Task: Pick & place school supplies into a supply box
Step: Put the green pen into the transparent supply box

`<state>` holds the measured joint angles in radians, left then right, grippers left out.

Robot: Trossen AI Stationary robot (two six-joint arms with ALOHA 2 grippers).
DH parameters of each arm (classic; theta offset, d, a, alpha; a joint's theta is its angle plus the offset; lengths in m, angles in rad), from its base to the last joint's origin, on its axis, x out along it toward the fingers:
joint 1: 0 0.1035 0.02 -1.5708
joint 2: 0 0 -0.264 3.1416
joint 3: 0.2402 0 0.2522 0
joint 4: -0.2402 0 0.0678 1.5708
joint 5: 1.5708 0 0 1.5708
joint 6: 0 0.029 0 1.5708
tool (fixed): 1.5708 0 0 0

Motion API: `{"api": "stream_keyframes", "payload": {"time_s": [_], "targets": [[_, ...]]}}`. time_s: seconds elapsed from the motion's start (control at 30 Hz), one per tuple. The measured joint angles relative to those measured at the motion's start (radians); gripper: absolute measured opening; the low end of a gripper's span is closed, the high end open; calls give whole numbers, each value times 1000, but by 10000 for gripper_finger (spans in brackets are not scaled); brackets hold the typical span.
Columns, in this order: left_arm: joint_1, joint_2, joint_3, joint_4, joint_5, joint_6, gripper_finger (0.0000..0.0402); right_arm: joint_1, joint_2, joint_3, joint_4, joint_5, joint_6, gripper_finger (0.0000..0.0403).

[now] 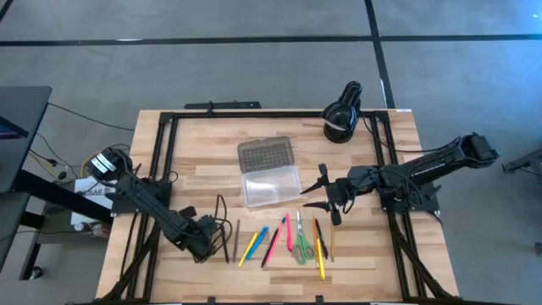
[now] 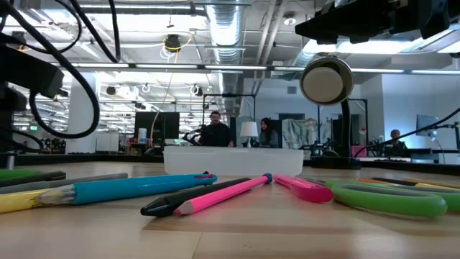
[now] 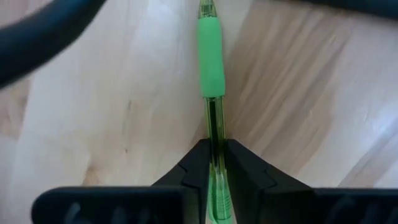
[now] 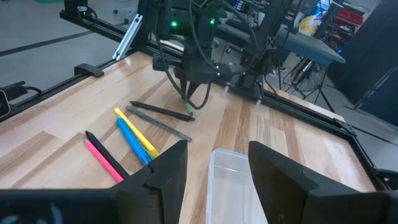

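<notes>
From above I see a pale plank table (image 1: 212,182) in a black frame on grey floor. My left gripper (image 1: 206,248) sits low beside the pen row; my right gripper (image 1: 317,191) hangs spread and empty, the supply box (image 1: 270,185) just ahead of its jaws, lid (image 1: 264,154) folded back. A black lamp (image 1: 342,111) stands at the far edge. I count about ten pens and pencils and one pair of scissors (image 1: 301,246).

At table height, an office with ceiling pipes and three seated people lies beyond the box; a blue pen (image 2: 129,187) and a pink pencil (image 2: 223,196) lie nearest.

Left wrist: my jaws are clenched on one green pen (image 3: 211,93), lying on the wood.

Right wrist: six pens lie beyond my open jaws.
</notes>
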<state>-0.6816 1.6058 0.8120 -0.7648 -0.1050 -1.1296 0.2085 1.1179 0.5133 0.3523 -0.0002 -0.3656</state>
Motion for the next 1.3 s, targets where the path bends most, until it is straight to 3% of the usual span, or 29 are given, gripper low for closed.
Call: {"api": "stream_keyframes", "payload": {"time_s": [0.3,0.53,0.7,0.83,1.07,1.3], "targets": [[6,2,2,-33,-62,17,26,0,0,0,0,0,0,166],[7,4,81,-202,-127,11,26,0,0,0,0,0,0,166],[16,3,188,-371,-266,30,26,0,0,0,1,0,-1,166],[82,2,254,-383,-414,146,26,0,0,0,13,0,-1,166],[315,2,273,-116,-505,525,26,8,0,0,30,1,-1,166],[534,2,273,195,-395,856,26,28,0,0,19,1,0,166]]}}
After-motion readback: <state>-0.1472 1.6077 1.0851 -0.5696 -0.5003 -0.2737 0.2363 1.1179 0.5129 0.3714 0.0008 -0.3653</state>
